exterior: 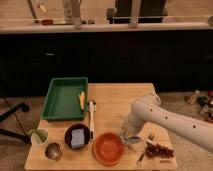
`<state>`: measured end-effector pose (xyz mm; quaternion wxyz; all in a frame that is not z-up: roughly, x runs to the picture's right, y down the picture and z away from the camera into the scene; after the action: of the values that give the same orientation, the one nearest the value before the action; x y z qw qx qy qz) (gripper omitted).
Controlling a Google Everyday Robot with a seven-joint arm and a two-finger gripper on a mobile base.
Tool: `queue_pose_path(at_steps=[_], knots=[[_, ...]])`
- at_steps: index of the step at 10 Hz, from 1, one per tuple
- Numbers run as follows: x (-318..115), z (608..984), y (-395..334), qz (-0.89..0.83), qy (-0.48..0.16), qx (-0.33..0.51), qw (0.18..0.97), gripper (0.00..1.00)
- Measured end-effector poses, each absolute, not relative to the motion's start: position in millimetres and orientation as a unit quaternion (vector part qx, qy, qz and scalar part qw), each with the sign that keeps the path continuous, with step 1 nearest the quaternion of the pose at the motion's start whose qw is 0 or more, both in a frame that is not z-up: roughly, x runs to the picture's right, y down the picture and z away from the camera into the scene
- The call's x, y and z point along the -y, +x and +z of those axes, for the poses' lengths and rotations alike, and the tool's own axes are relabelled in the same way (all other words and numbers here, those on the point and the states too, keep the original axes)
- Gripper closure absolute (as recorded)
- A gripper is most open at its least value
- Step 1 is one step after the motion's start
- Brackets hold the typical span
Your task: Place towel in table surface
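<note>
The towel (132, 140), a small grey-blue cloth, lies bunched on the table surface (117, 97) just right of an orange bowl (107, 148). My white arm reaches in from the right and bends down to it. The gripper (129, 135) points down onto the cloth and is shut on it. Its fingertips are hidden in the folds. The towel still touches the pale wooden planks.
A green tray (62, 97) holding a yellow item (81, 99) stands at the back left. A white-handled utensil (91, 117), a dark bowl with a blue sponge (77, 136), a metal cup (53, 151) and a white cup (39, 136) line the front left. Grapes (159, 149) and a fork (143, 152) lie front right.
</note>
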<state>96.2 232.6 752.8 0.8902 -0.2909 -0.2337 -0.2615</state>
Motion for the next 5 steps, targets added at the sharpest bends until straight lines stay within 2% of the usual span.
queue_pose_path(at_steps=[5], knots=[[-217.1,762.3,77.4,-0.268,-0.282,0.240,0.889,1.00]])
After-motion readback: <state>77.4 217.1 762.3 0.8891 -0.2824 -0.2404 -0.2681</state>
